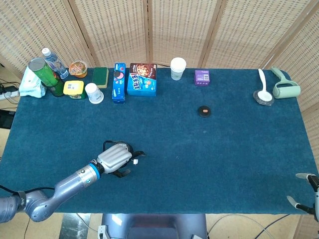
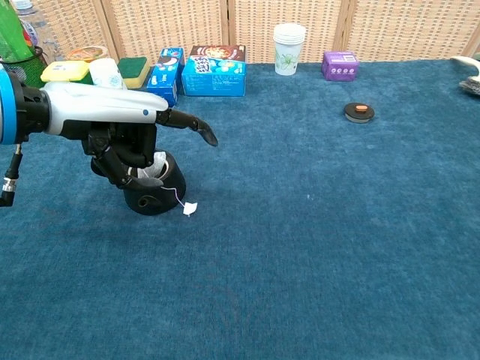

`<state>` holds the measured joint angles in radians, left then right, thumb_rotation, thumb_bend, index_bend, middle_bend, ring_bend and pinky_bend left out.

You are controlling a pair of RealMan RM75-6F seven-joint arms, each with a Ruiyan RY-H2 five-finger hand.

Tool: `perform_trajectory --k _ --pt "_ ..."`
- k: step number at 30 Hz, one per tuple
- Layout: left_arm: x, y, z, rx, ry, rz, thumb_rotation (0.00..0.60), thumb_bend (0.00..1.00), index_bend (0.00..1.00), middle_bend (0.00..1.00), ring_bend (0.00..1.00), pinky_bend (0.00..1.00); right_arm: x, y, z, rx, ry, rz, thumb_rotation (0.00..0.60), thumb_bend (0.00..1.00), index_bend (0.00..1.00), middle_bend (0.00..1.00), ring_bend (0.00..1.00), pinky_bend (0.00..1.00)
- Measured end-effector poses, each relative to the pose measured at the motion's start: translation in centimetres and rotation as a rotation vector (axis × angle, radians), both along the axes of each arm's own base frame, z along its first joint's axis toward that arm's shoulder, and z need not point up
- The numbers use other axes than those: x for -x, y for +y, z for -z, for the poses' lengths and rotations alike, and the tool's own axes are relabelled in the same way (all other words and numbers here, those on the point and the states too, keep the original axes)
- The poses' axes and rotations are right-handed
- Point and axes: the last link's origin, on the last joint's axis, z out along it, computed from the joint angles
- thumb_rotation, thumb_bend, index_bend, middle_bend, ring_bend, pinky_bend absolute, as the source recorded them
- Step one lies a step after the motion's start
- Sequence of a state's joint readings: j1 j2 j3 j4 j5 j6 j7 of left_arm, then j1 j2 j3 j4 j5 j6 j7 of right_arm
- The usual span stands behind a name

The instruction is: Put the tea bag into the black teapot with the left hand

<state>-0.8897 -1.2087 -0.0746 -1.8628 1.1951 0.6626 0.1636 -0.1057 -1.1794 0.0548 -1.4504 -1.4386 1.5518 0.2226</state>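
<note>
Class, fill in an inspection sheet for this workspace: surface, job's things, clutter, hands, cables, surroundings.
Surface: blue cloth table.
Job's things: teapot under the left hand; tea bag in its mouth, tag hanging outside.
Clutter: boxes, cup, bottles along the far edge; lid mid-table.
Hands: left hand over the teapot; right hand at the near right corner, holding nothing.
Cables: cable at far left.
Surroundings: wicker screens.
</note>
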Motion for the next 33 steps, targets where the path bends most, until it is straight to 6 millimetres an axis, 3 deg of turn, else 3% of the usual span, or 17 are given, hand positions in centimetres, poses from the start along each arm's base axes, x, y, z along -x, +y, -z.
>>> perform_trajectory --k 5,10,12,23,33 --pt "0.0 0.4 -0.9 -0.005 0.02 0.001 0.6 0.67 0.04 1.0 1.0 1.0 0.0 -0.1 0.0 -0.002 0.0 -0.003 0.6 0.1 0.32 0.32 0.38 0.28" --pt "0.1 0.7 -1.8 0.025 0.047 -0.025 0.6 0.95 0.02 1.0 1.0 1.0 -0.1 -0.2 0.2 -0.01 -0.002 -0.005 0.6 0.1 0.32 0.32 0.38 0.28" --pt "0.1 0.9 -2.2 0.045 0.057 -0.043 0.6 0.99 0.02 1.0 1.0 1.0 0.0 -0.3 0.3 -0.013 -0.003 -0.004 0.6 0.1 0.32 0.32 0.39 0.28" --pt "0.1 1.7 -3.5 0.109 0.116 -0.09 0.6 1.0 0.02 1.0 1.0 1.0 -0.1 -0.3 0.4 -0.023 -0.004 0.0 0.6 0.1 0.32 0.32 0.39 0.28" --pt "1.3 2.9 -5.0 0.108 0.188 -0.168 0.6 1.0 0.02 1.0 1.0 1.0 0.0 -0.5 0.5 -0.03 -0.003 -0.002 0.6 0.1 0.32 0.32 0.39 0.28"
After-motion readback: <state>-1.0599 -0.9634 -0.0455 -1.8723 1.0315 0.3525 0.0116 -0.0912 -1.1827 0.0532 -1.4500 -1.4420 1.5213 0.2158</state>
